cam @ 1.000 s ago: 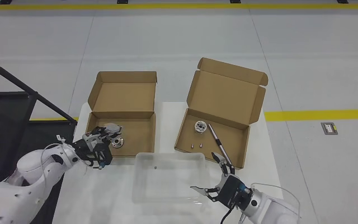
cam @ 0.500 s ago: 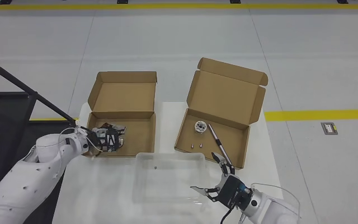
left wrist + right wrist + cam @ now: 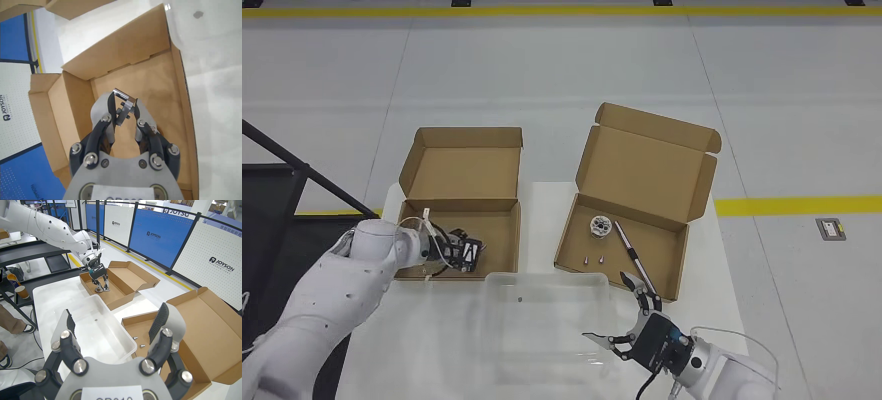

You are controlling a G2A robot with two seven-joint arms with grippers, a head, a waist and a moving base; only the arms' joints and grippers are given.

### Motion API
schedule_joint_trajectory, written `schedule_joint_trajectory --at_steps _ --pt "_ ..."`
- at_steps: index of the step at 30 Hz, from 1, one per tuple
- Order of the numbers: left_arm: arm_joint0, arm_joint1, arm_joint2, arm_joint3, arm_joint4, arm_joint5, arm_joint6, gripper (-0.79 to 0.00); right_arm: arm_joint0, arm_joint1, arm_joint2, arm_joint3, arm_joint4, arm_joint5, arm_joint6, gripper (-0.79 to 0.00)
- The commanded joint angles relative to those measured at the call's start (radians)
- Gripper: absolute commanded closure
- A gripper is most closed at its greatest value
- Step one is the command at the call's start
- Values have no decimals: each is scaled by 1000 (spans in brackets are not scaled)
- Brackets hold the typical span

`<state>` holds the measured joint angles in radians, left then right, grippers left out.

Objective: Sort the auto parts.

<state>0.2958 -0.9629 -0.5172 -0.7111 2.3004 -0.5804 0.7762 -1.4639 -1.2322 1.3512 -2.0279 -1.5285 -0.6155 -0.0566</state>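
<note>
My left gripper (image 3: pixel 123 101) is shut on a small angular metal part (image 3: pixel 122 111) with a shiny pin. It hangs low inside the left cardboard box (image 3: pixel 497 235), near the front wall; the right wrist view has this gripper (image 3: pixel 101 289) with the part (image 3: pixel 98 290) just above the box floor. My right gripper (image 3: pixel 610 310) stands open with nothing between its fingers, at the front right corner of the clear bin (image 3: pixel 542 330). The right cardboard box (image 3: pixel 662 255) holds a round metal part (image 3: pixel 598 226), a long rod (image 3: pixel 630 252) and two bolts (image 3: pixel 590 259).
A tiny dark item (image 3: pixel 518 297) lies in the clear bin between the two boxes. Both box lids stand open toward the back. A paper cup (image 3: pixel 21 291) and a bottle (image 3: pixel 11 278) sit on a black side stand beyond the table's left edge.
My left gripper has moved right, from the left box's front corner to deeper inside it, with the metal part at its fingers. The right arm has stayed still.
</note>
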Motion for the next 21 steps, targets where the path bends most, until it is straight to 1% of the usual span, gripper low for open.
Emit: schedule_joint_trajectory --at_steps 1,4,10,11,13,14,18,21 --pt "-18 -21 26 39 25 0 22 0 0 0 0 0 0 0 0 -785" --pt "-40 -50 59 95 71 32 20 0 0 0 0 0 0 0 0 -785" --pt "-57 -108 68 201 34 74 -20 0 0 0 0 0 0 0 0 -785" --pt "-60 -116 71 214 33 79 -20 -77 0 0 0 0 0 0 0 -785" --pt "-66 -129 70 242 24 94 -26 -332 0 0 0 0 0 0 0 -785" --pt "-66 -136 69 253 15 99 -27 -354 0 0 0 0 0 0 0 -785" --pt "-77 -156 69 296 5 113 -13 -363 0 0 0 0 0 0 0 -785" --pt "-85 -165 70 320 4 122 11 -372 0 0 0 0 0 0 0 -785"
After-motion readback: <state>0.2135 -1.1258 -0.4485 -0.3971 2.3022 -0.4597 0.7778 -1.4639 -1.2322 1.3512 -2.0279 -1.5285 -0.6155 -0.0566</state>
